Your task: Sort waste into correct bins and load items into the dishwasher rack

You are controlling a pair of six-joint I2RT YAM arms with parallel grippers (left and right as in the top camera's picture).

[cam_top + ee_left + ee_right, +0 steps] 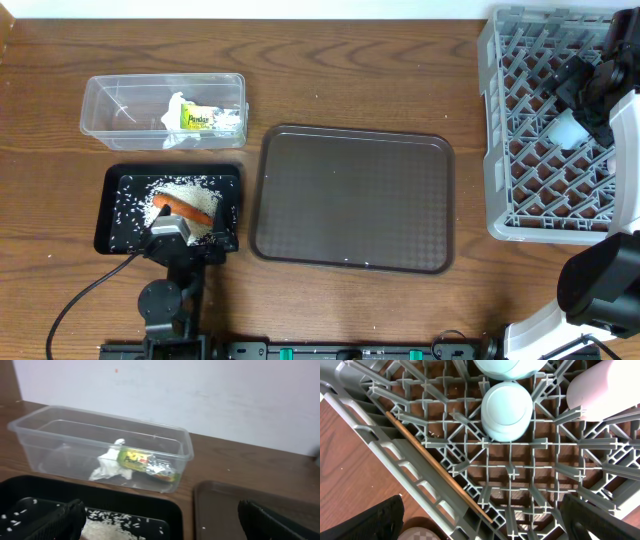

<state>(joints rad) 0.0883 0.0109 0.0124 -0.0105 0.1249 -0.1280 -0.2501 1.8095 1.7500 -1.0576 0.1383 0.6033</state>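
1. Overhead:
   - The left gripper (170,232) hangs over the near edge of the black tray (112,215). On the tray the carrot (186,210) lies on a heap of loose rice (190,187).
   - I judge the carrot stiff, light and fairly smooth, best pinched across its middle. The rice is loose grain that no two fingers will pick up; it would have to be tipped or pushed.
   - The clear tub (110,108) behind holds the napkin (176,110) and the wrapper (198,119).
   - The brown serving tray (355,197) lies between the bins and the dishwasher rack (500,130).
   - The right gripper (590,95) and its arm cover much of the rack, so its load is mostly hidden here.

2. Left wrist:
   - The fingers stand spread wide at the lower corners with nothing between them.
   - The carrot is out of frame, and only a strip of rice shows.
   - The napkin looks soft and crushable, the wrapper thin and slippery.

3. Right wrist:
   - The fingers are also wide apart and empty, above the rack's lattice.
   - The cup (506,410) stands upturned on the grid, just below the bowl (507,366), which the top edge cuts off.
   - Both look hard, smooth and breakable, and are best taken by the rim or wall.
   - A chopstick (440,467) lies along the rack's wall; I see only one for certain.
   - I cannot identify the pale rounded shape at upper right.
   - The plate shows in no view.
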